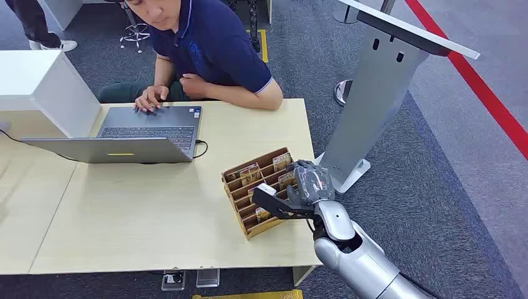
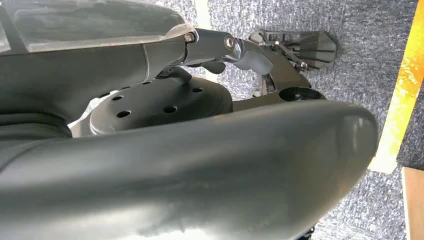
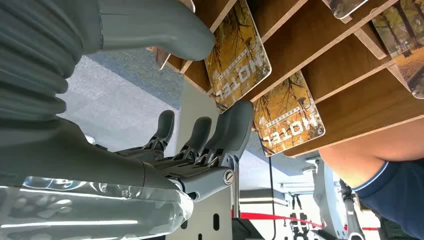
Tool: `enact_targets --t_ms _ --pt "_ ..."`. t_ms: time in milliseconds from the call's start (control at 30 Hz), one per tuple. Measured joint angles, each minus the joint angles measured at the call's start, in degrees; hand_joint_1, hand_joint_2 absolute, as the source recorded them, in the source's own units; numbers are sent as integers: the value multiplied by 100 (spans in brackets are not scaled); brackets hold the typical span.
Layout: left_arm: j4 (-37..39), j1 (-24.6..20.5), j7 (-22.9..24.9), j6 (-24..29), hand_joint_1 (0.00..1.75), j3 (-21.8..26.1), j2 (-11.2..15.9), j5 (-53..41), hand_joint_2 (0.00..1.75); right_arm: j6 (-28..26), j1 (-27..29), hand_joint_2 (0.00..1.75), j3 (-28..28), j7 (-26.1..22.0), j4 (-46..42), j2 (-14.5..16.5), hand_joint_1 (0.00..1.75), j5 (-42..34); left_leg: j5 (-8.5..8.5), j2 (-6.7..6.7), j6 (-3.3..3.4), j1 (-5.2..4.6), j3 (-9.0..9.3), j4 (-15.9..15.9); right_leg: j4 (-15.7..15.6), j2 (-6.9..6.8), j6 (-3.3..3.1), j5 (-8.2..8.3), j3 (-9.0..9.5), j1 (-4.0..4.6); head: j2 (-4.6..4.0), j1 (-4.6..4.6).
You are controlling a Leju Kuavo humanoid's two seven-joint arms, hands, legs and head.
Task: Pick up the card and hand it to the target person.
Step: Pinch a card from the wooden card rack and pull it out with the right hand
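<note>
A slanted wooden card rack (image 1: 246,229) stands near the table's right front corner, with several autumn-picture "HOTEL" cards in its slots. My right hand (image 1: 309,187) is at the rack's right side. In the right wrist view its thumb (image 3: 165,27) and fingers (image 3: 235,125) are spread on either side of one card (image 3: 240,55), which still sits in its slot (image 3: 340,65). A second card (image 3: 287,117) sits one slot over. The person (image 1: 212,43) in a dark blue shirt sits across the table. My left hand (image 2: 280,50) hangs over grey carpet, fingers stretched out, holding nothing.
An open grey laptop (image 1: 149,128) lies at the table's (image 1: 137,218) far left, under the person's hand. A white box (image 1: 43,81) stands left of it. A grey metal stand (image 1: 373,99) rises just right of the table. A red line (image 1: 485,93) crosses the carpet.
</note>
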Motion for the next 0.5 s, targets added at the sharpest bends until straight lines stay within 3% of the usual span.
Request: enact_targets --t_ms 200,500 --pt "0 0 0 0 0 1 0 2 0 26 0 175 0 -20 -1 0 65 -38 0 0 0 0 4 0 0 0 0 0 4 0 0 0" --pt "0 -5 0 0 0 0 0 2 0 99 11 175 4 -44 1 2 66 -58 0 0 0 0 4 0 0 0 0 0 5 0 0 -3"
